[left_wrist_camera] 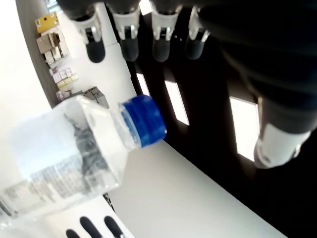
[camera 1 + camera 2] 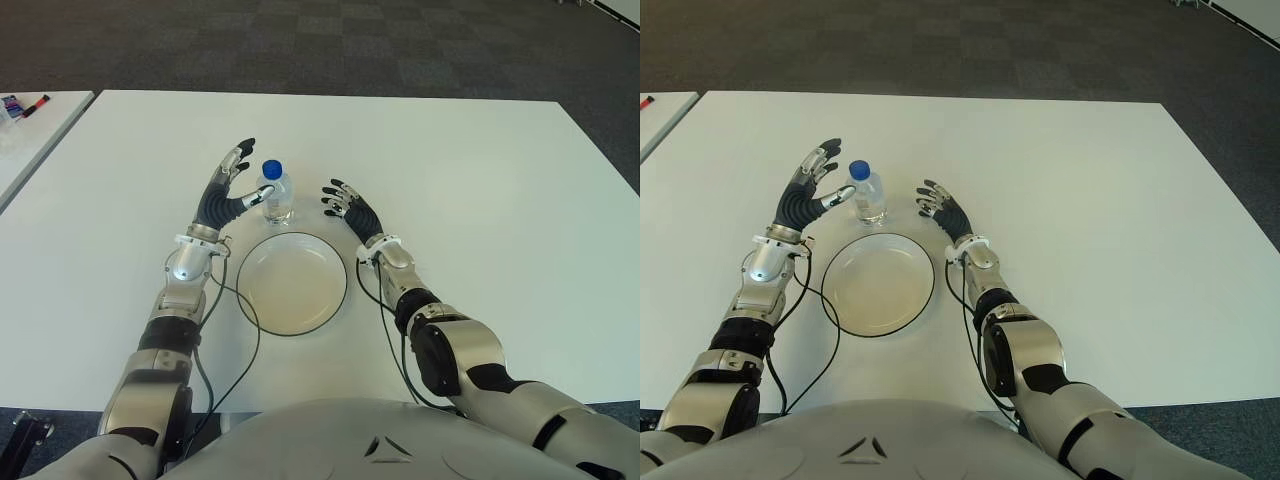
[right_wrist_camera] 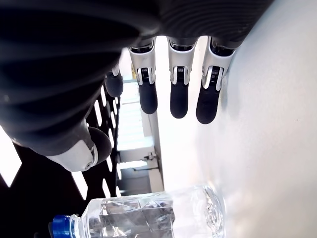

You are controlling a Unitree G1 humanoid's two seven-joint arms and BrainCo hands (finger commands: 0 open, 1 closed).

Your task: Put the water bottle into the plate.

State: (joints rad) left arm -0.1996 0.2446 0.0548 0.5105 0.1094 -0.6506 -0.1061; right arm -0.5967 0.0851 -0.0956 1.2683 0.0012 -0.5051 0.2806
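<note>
A small clear water bottle (image 2: 277, 195) with a blue cap stands upright on the white table (image 2: 480, 180), just beyond the far rim of the white plate (image 2: 292, 284). My left hand (image 2: 233, 187) is at the bottle's left with fingers spread, the thumb tip close to the bottle; nothing is grasped. In the left wrist view the bottle (image 1: 74, 153) shows apart from the extended fingers (image 1: 130, 37). My right hand (image 2: 345, 205) is to the bottle's right, a short gap away, fingers straight. The right wrist view shows the bottle (image 3: 153, 218) beyond those fingers (image 3: 179, 91).
A second white table (image 2: 30, 140) stands at the far left with small items on it. Dark carpet lies beyond the table's far edge. Cables run along both forearms beside the plate.
</note>
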